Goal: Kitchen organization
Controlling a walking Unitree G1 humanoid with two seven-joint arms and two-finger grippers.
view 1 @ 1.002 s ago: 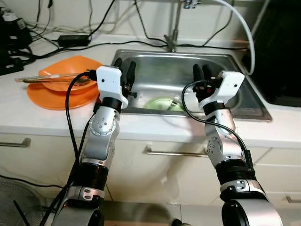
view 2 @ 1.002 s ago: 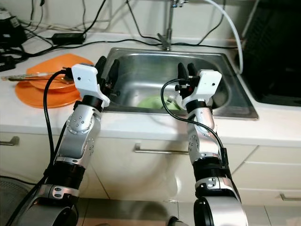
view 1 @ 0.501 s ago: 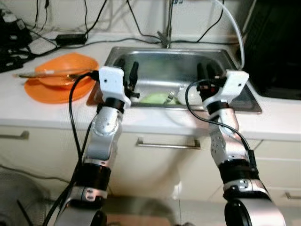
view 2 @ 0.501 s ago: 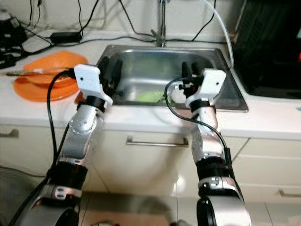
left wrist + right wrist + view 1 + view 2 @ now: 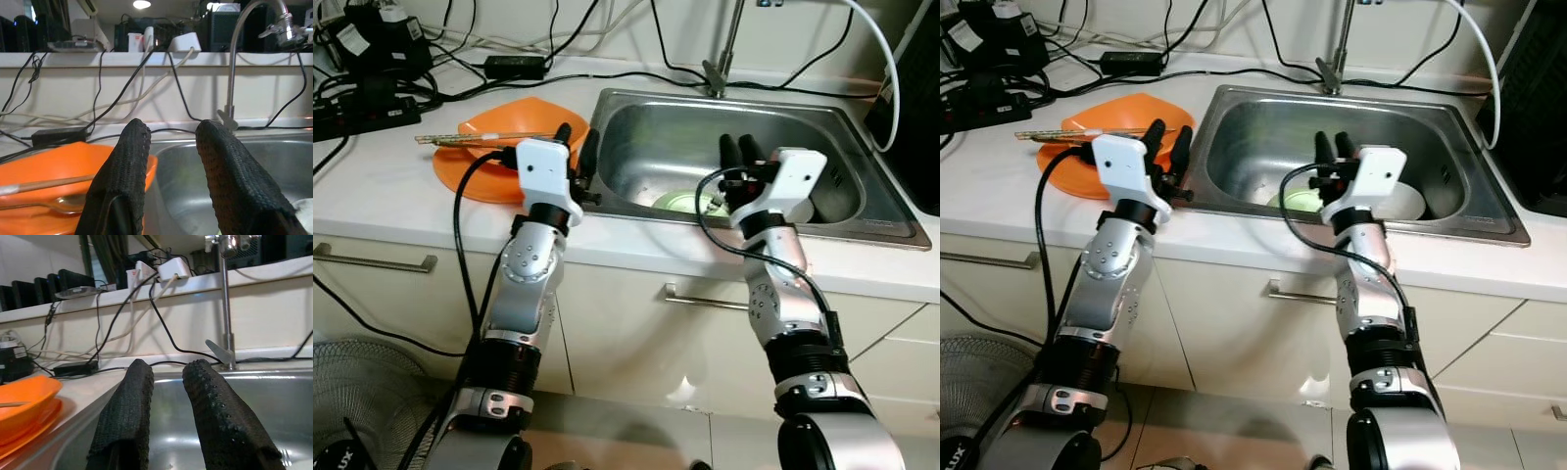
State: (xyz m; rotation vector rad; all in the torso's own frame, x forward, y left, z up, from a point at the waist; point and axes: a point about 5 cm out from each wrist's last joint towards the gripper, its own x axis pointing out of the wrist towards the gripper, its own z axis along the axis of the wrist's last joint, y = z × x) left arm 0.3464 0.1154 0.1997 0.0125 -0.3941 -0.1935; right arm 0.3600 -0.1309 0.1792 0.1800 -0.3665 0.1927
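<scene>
Both arms raised at surface (image 5: 999, 211) edge. Left gripper (image 5: 1167, 142) over sink's (image 5: 1263, 122) left rim, fingers slightly parted. Right gripper (image 5: 1334, 149) above basin, fingers near-closed, empty. Green dish (image 5: 1301, 202) and white plate (image 5: 1402, 203) in basin. Orange plates (image 5: 1067, 176) with chopsticks (image 5: 1072, 133) left of sink.

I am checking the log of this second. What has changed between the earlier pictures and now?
Mostly the camera moved: the whole view has shifted, so the counter's left side with its cables shows more. Both tools, the left tool and the right tool, stayed raised and open at the sink's front edge, holding nothing. The orange plates, the chopsticks across them and the green dish in the sink were not touched.
</scene>
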